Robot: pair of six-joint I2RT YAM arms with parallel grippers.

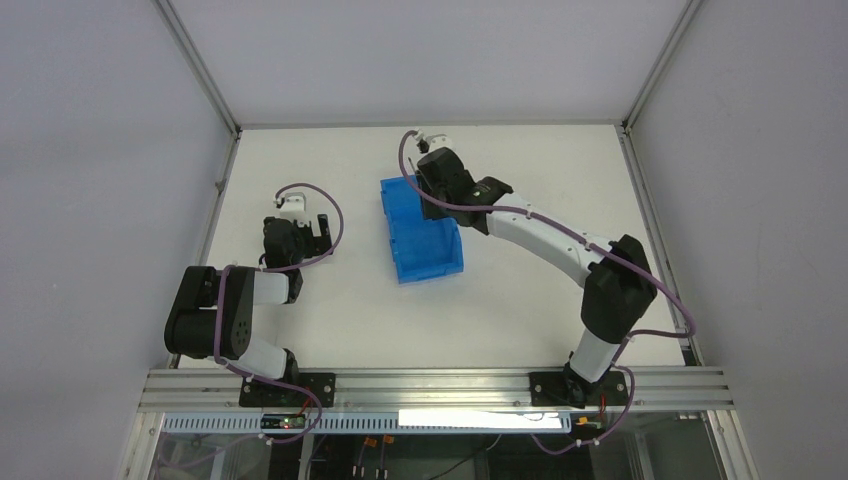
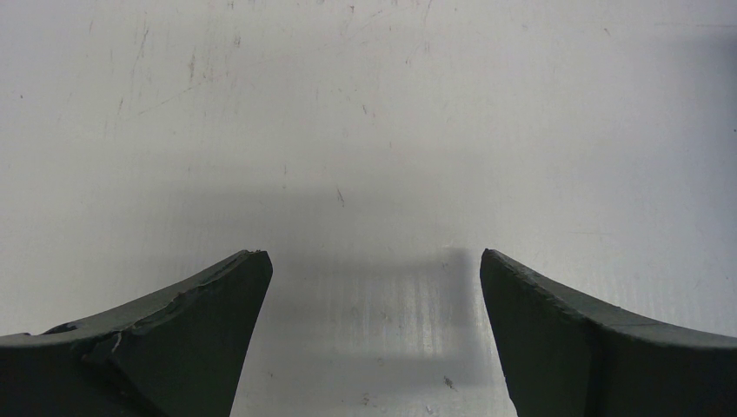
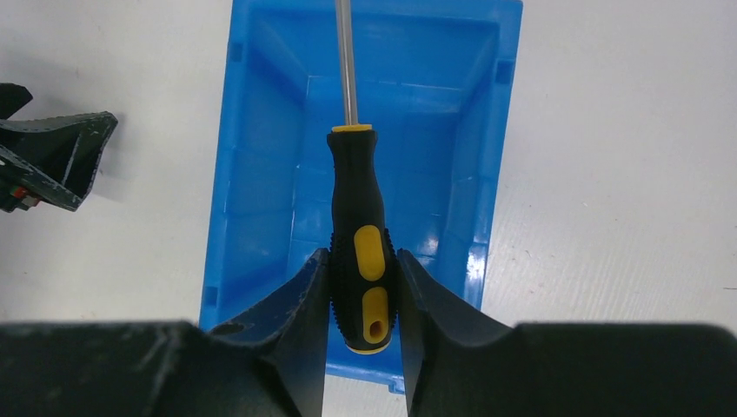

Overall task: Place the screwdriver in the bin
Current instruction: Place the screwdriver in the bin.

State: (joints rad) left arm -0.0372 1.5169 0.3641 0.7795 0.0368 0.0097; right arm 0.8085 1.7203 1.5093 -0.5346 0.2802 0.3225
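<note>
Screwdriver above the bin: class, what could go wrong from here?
1. The right gripper holds the screwdriver only by its handle's butt end, so it may tip on release.
2. Its shaft runs along the bin past the picture's top edge; the unseen tip could catch the far wall.

Two robot arms, black and white.
The left arm (image 1: 215,310) and the right arm (image 1: 560,245) each have chunky black joints with smooth white tubes between them. A thin purple cable (image 1: 341,225) loops along each one. A small white block (image 1: 290,204) sits near each tip. The fingers (image 2: 174,330) are dark, curved and scuffed, with chipped edges.
</note>
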